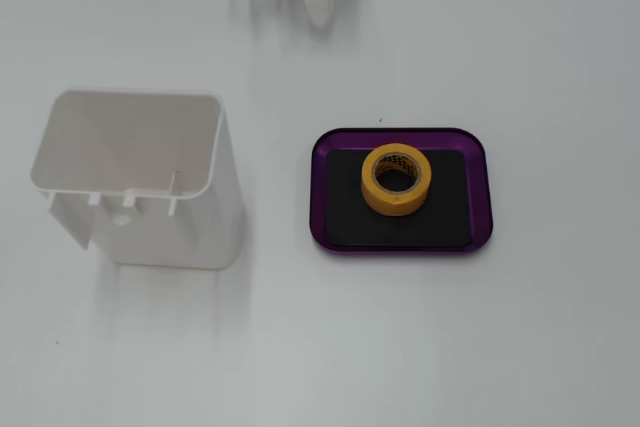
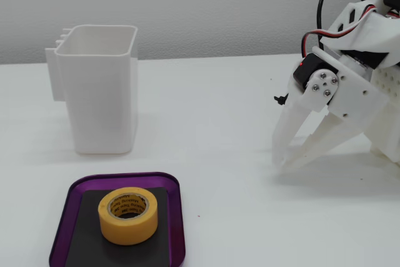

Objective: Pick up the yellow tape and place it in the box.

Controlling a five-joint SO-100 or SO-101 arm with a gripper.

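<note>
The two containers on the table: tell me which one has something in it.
The purple tray, shallow with a black floor, holds the yellow tape lying flat. The taller white container looks empty from above.

surface: white table [image 2: 206,92] | backdrop: plain pale grey wall [image 2: 206,4]; light: soft, even

yellow tape [image 2: 127,216] yellow | box [image 2: 62,208] purple, black floor | container [image 2: 102,89] white
</note>
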